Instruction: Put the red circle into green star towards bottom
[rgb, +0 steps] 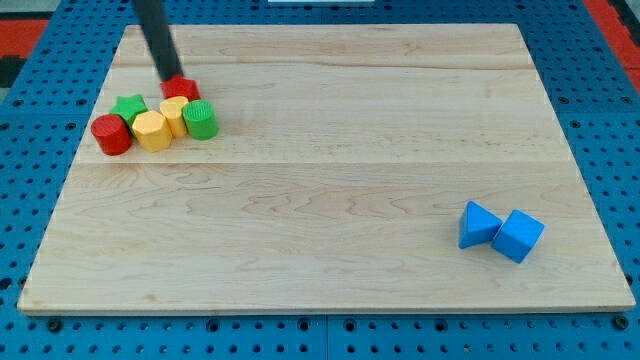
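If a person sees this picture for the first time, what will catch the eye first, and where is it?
First, the tight cluster of bright blocks at the view's upper left: the red circle, green star, two yellow blocks and a green cylinder. My tip comes down onto another red block at the cluster's top. Far away, at the view's lower right, two blue blocks sit touching.

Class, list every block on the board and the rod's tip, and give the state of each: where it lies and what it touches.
my tip: touching the red block.
red block: top of cluster.
green star: beside the red circle.
red circle: cluster's left end.
yellow hexagon: touching the yellow block.
yellow block: cluster's middle.
green cylinder: cluster's right end.
two blue blocks: touching, lower right.
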